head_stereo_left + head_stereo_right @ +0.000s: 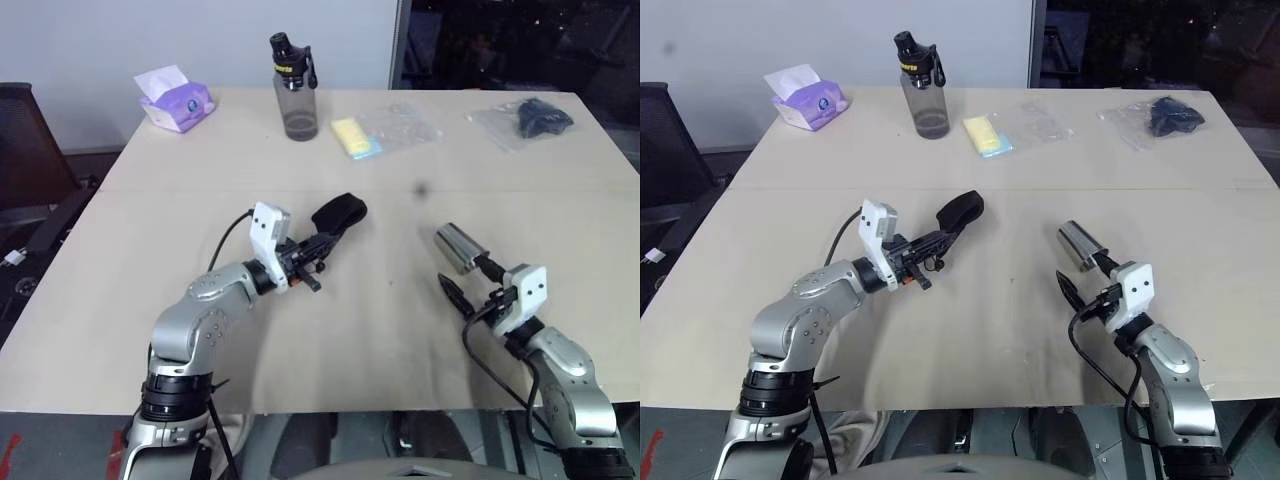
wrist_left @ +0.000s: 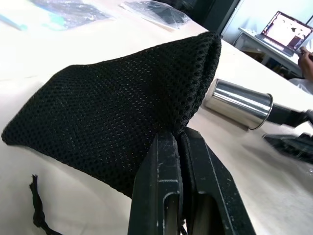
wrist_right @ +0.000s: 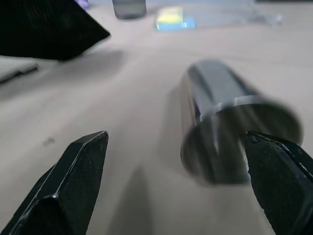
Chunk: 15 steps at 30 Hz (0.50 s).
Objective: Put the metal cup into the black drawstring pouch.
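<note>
The black drawstring pouch (image 2: 122,117) hides part of the metal cup (image 2: 239,103), whose rim blurs in the right wrist view

Probably an office or lab: a wide pale table (image 1: 330,160), an office chair (image 1: 25,140), and an open laptop (image 2: 288,30) on a desk behind.

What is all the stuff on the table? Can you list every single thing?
black drawstring pouch: one, black mesh, held up off the table left of centre.
metal cup: one, shiny silver, lying on its side right of centre, open end toward the right gripper.
water bottle: one, grey see-through with black cap, standing at the far side.
tissue pack: one, purple, white tissue sticking out, far left.
yellow pad in clear bag: one, right of the bottle.
dark item in clear bag: one, far right.
table: one, light wood.
left gripper: one, black jaws shut on the pouch.
right gripper: one, black jaws open, one finger at the cup's mouth.
</note>
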Available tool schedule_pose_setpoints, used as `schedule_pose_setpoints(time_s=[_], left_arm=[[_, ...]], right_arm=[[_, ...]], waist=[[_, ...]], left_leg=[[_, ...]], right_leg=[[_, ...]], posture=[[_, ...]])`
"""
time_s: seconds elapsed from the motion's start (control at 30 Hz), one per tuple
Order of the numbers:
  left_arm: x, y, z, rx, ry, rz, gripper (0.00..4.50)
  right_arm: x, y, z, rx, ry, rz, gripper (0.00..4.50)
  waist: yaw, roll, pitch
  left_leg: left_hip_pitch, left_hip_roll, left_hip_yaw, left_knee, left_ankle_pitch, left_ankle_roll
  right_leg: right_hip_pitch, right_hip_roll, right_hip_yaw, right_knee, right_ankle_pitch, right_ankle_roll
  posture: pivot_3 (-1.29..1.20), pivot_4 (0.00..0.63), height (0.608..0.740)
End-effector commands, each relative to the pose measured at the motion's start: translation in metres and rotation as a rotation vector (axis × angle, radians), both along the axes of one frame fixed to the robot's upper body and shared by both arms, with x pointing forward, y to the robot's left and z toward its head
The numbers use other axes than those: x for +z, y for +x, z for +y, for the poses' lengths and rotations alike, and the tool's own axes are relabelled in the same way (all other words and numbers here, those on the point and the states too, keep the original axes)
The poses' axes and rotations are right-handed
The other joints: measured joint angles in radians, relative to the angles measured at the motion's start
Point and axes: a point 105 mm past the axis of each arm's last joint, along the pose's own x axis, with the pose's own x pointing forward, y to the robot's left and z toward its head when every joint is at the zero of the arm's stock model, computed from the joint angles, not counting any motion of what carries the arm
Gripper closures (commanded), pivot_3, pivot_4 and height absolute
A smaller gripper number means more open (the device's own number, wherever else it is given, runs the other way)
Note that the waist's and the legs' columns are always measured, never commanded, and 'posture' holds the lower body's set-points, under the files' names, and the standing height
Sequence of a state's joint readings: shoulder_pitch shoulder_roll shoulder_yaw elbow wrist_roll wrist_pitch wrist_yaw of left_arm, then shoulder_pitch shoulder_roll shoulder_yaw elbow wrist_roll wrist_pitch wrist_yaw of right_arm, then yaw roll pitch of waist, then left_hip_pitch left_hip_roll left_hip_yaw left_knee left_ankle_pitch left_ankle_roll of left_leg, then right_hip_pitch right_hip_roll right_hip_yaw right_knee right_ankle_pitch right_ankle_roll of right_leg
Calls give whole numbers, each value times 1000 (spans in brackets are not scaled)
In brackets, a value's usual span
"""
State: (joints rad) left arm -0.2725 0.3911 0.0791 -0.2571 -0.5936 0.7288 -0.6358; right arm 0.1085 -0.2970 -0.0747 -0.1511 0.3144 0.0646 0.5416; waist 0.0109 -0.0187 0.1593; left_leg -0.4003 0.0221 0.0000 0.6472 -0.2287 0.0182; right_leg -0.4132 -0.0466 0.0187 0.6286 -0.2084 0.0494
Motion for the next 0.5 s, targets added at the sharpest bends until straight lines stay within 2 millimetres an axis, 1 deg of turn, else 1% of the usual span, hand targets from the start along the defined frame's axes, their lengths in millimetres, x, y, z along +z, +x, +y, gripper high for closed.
schedule_pose_setpoints(time_s=[0.03,0.23,0.33,0.4,0.43,0.47,0.5], left_arm=[[19,-3,-3,-26,-36,-40,4421],[18,-4,-4,-42,-25,-25,4421],[18,-4,-5,-46,-25,-22,4500],[17,-5,-6,-48,-23,-20,4500],[18,-5,-6,-49,-23,-20,4500],[18,-5,-6,-49,-24,-19,4500],[18,-5,-6,-49,-25,-19,4500]], right_arm=[[8,3,0,-10,-4,-52,0],[2,5,0,-27,10,-46,0],[0,6,2,-25,21,-46,812],[1,8,2,-32,37,-52,1746],[2,9,1,-36,44,-54,2312],[2,10,1,-44,52,-55,2696],[2,11,0,-49,57,-56,3199]], waist=[[-1,0,0],[-3,0,0],[-5,0,0],[-7,0,0],[-8,0,0],[-10,0,0],[-12,0,0]], left_leg=[[0,0,0,0,0,0],[0,0,0,0,0,0],[0,0,0,0,0,0],[0,0,0,0,0,0],[0,0,0,0,0,0],[0,0,0,0,0,0],[0,0,0,0,0,0]], right_leg=[[0,0,0,0,0,0],[0,0,0,0,0,0],[0,0,0,0,0,0],[0,0,0,0,0,0],[0,0,0,0,0,0],[0,0,0,0,0,0],[0,0,0,1,0,0]], posture=[[0,150,740],[0,150,740],[0,150,740],[0,150,740],[0,150,740],[0,150,740],[0,150,740]])
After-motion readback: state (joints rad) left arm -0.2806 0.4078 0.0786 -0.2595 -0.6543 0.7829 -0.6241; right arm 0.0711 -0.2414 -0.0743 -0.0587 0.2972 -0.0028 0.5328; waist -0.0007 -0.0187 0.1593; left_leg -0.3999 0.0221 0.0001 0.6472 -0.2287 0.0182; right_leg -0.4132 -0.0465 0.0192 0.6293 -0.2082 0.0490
